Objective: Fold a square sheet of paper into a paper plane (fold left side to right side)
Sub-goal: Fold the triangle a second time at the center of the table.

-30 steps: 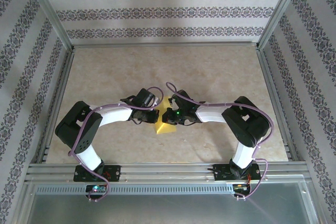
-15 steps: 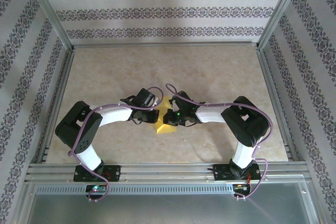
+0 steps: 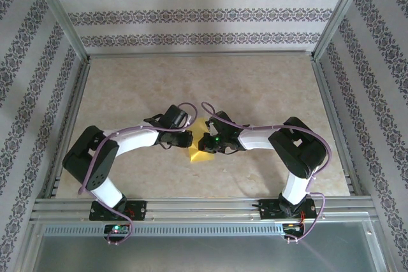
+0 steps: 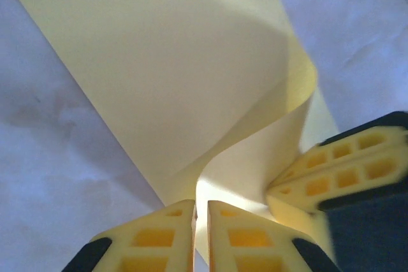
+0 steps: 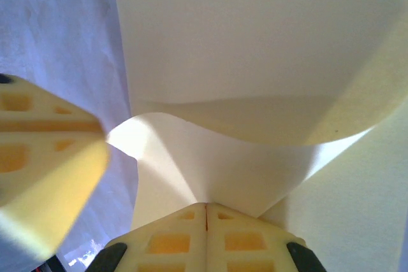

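Two changes stand against the frame of a second ago. The left arm [image 3: 137,141] has swung its elbow outward toward the left rail and its wrist has edged a little farther up the table [image 3: 255,87]. The right arm [image 3: 255,137] sits as it did. The square sheet of paper [image 3: 201,153] shows slightly more yellow between the wrists than before, and its near edge is about where it was.

Location: the sheet lies at mid-table, directly between the two claws, partly lifted off the surface.

Left claw [image 4: 201,205]: the jaws stand a narrow slit apart, and the sheet's curled edge runs down to that slit. The sheet is not pinched.

Right claw [image 5: 206,207]: the jaws are clenched flush, grasping the sheet at a bend.

Materials:
- The paper is thin, plain, pale yellow and matte, bowed into a smooth curve with one straight edge lying flat.
- The claw fingers are yellow plastic with rectangular pockets moulded in a grid, backed by black.
- The table surface is pale and mottled like marble, faintly wrinkled in the wrist views.
- The arm links are white shells with black joints.
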`<move>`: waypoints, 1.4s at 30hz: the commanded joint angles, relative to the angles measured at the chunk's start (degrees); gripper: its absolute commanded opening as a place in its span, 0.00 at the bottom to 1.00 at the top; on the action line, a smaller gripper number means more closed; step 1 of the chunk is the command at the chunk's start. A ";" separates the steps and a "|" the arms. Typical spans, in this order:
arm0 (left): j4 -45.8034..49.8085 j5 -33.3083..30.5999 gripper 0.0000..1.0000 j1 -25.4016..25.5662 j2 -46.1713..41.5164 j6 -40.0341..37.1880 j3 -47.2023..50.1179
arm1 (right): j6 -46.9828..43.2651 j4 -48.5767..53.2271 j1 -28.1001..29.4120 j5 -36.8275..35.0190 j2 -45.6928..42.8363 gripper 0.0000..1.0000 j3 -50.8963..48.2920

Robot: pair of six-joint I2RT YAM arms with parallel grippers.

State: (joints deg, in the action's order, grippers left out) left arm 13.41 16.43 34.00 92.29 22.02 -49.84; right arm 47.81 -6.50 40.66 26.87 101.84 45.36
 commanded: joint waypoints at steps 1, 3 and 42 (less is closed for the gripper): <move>4.33 -2.24 0.16 -0.97 -4.16 -0.76 -2.68 | -1.06 3.43 0.40 -2.00 1.34 0.00 -1.86; 5.81 -2.31 0.16 -1.08 -5.87 -0.71 -3.07 | -1.07 3.43 0.39 -2.01 1.30 0.00 -1.77; -7.03 14.14 0.02 3.97 -1.66 17.46 6.63 | -1.40 4.13 0.72 -2.53 1.30 0.00 -1.70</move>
State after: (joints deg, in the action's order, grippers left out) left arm 5.34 31.22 37.45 89.43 41.34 -41.65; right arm 47.77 -6.57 40.66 26.87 101.84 45.30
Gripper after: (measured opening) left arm 0.054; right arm 0.060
